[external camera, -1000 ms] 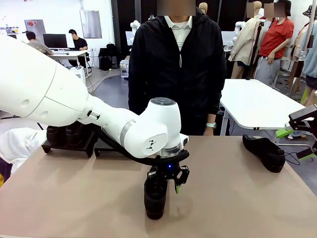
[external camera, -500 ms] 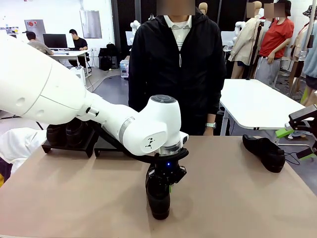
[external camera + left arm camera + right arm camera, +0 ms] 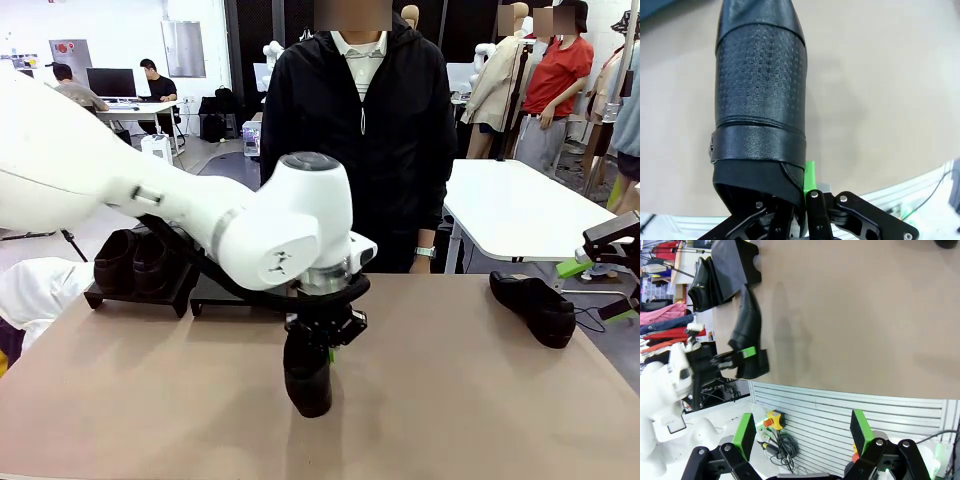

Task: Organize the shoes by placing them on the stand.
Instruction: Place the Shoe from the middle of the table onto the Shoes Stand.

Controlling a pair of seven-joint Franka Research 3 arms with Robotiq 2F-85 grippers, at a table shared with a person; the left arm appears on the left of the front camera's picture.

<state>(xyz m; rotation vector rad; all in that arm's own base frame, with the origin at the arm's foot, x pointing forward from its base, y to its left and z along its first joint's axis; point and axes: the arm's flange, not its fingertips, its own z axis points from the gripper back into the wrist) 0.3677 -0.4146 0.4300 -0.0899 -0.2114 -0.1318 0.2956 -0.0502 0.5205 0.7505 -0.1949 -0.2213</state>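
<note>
Over the middle of the table [image 3: 480, 400], toward its near edge, my left gripper [image 3: 322, 335] is clamped on the heel end of a black dress shoe [image 3: 307, 380]; one green pad shows beside the shoe's collar in my wrist view. The shoe hangs clear of the tabletop (its shadow lies apart from it in the right wrist view), with its long axis running from my jaws toe-first toward the far edge. The stand [image 3: 215, 292] sits along the far edge toward the left corner, so it lies beyond and to the left of my grip. Two shoes [image 3: 135, 260] fill its left part and its right part is bare. That is my left arm's side, so I judge this arm makes the carry. My right gripper [image 3: 802, 435] has its fingers wide apart near the far right corner, just beside another shoe [image 3: 532, 305] lying there.
</note>
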